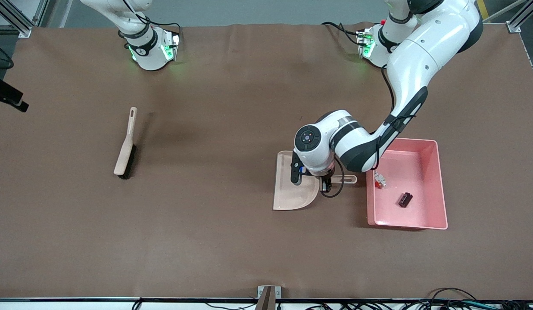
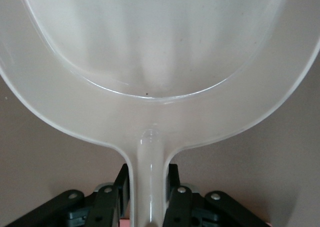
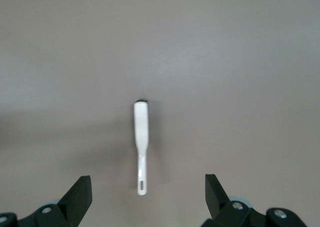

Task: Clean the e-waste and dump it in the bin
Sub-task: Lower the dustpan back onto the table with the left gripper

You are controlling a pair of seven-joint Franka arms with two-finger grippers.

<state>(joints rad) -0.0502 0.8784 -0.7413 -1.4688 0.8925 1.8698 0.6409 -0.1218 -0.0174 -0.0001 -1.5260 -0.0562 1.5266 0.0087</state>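
Observation:
The pink bin sits on the table toward the left arm's end. Both e-waste pieces lie in it: the white-grey component and the dark block. The beige dustpan lies flat on the table beside the bin. My left gripper is low at the dustpan's handle. In the left wrist view the left gripper has its fingers pressed on either side of the handle, and the pan is empty. My right gripper is open, high over the brush.
The beige brush with dark bristles lies on the brown mat toward the right arm's end, well apart from the dustpan. The right arm waits raised, its hand at the edge of the front view.

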